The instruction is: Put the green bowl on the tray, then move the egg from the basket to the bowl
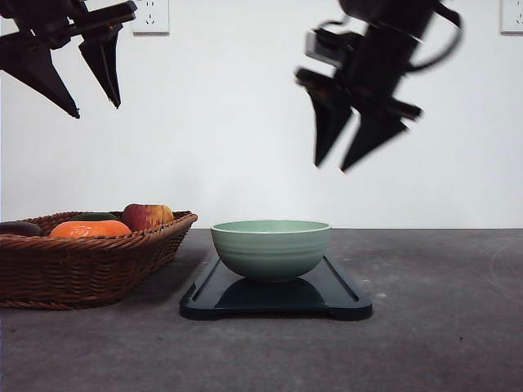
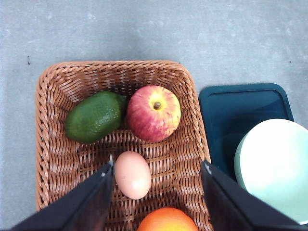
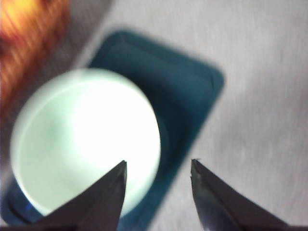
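The green bowl [image 1: 271, 247] stands upright on the dark tray [image 1: 343, 298] at the table's middle, about midway across the tray; it also shows pale and empty in both wrist views [image 2: 276, 168] [image 3: 84, 139]. The wicker basket [image 1: 73, 265] sits at the left. Inside it the egg [image 2: 132, 174] lies between an apple and an orange. My left gripper [image 1: 96, 106] hangs open high above the basket, its fingers either side of the egg in the left wrist view [image 2: 156, 166]. My right gripper [image 1: 331, 167] is open and empty, high above the bowl and tray.
The basket also holds a red-yellow apple [image 2: 154, 113], a green avocado [image 2: 95, 117] and an orange [image 2: 167, 220]. Grey table extends to the right of the tray [image 1: 441, 310]. A white wall stands behind.
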You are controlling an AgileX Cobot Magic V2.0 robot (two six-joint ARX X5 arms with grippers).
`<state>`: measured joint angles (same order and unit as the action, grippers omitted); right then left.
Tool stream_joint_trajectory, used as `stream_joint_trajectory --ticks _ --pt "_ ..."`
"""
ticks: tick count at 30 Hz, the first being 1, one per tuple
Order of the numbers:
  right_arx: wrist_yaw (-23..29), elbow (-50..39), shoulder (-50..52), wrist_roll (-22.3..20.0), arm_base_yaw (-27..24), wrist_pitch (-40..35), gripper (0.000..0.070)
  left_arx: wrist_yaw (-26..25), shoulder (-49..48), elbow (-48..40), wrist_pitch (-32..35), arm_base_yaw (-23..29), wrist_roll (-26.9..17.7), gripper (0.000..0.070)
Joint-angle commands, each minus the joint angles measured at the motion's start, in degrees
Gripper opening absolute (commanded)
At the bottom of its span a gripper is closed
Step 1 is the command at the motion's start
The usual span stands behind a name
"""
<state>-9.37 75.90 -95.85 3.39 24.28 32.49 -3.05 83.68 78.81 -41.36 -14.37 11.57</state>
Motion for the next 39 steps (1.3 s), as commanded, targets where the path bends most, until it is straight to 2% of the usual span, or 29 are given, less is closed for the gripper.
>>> stream_joint_trajectory --ticks 1,4,8,16,20,23,24,30,34,39 --pt "-0.11 -6.33 4.33 -0.14 0.03 -4.96 0.026 0.24 0.61 1.62 0.44 -0.15 -0.61 0.0349" --pt "0.09 -15.23 12.07 -0.94 -0.43 -9.77 0.0259 0.24 0.63 1.62 0.49 -0.16 -0.63 0.0349" --pt "0.32 -23.61 21.34 -1.44 -0.77 -12.65 0.0259 0.24 0.63 1.62 0.52 -0.17 -0.62 0.0349" --pt "0.2 -33.53 35.36 -4.53 -3.61 -11.81 0.0259 0.24 0.66 1.62 0.59 -0.17 -0.59 0.035" --pt "0.22 -35.54 38.88 -6.99 -6.12 -9.21 0.0259 0.2 0.66 1.62 0.25 -0.37 -0.59 0.0355" --pt "0.09 -36.09 39.79 -7.03 -7.46 -9.02 0.0259 0.2 0.71 1.62 -0.82 -0.41 -0.59 0.0437" --pt "-0.01 -36.11 39.84 -6.97 -7.78 -9.23 0.0259 0.22 0.88 1.62 -1.11 -0.5 -0.59 0.0444" --pt "-2.67 -36.11 39.82 -6.8 -8.09 -10.12 0.0259 0.92 3.42 1.62 -1.8 -0.9 0.18 0.0428" --pt "-2.69 -36.11 39.82 -6.79 -8.09 -10.14 0.0259 3.4 6.73 1.64 -2.96 -1.53 1.11 0.0428" --pt "-2.69 -36.11 39.82 -6.79 -8.09 -10.14 0.0259 3.52 11.28 1.64 -3.1 -1.53 2.16 0.0428"
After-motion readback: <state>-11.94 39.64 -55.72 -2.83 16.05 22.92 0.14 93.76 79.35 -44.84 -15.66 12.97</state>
